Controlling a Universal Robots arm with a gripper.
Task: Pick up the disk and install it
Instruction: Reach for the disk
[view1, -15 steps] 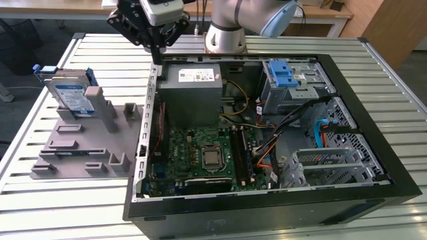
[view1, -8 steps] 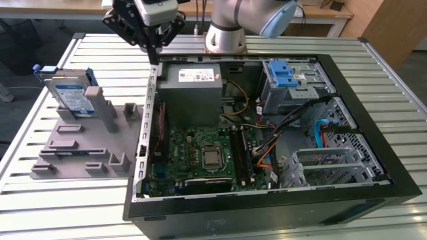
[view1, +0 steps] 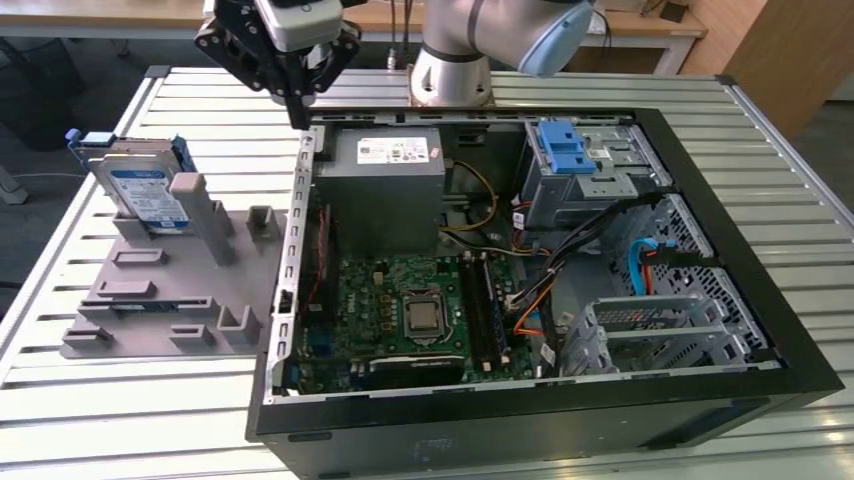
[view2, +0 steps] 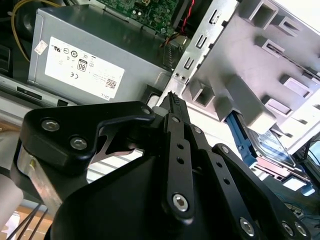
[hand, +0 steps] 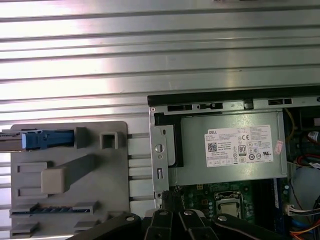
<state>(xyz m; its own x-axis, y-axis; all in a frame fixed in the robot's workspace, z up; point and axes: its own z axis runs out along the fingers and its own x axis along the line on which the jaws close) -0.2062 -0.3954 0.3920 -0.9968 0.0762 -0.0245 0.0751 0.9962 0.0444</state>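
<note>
End effector (view1: 295, 108) closed, empty, above computer case (view1: 534, 430) edge; upright disk (view1: 144, 190) probably needs an open, square approach.

I see a ribbed silver metal table (view1: 763, 170), brightly lit, with a pale wooden desk (view1: 647, 38) behind it and a brown wooden panel (view1: 781, 50) beside that.
</note>
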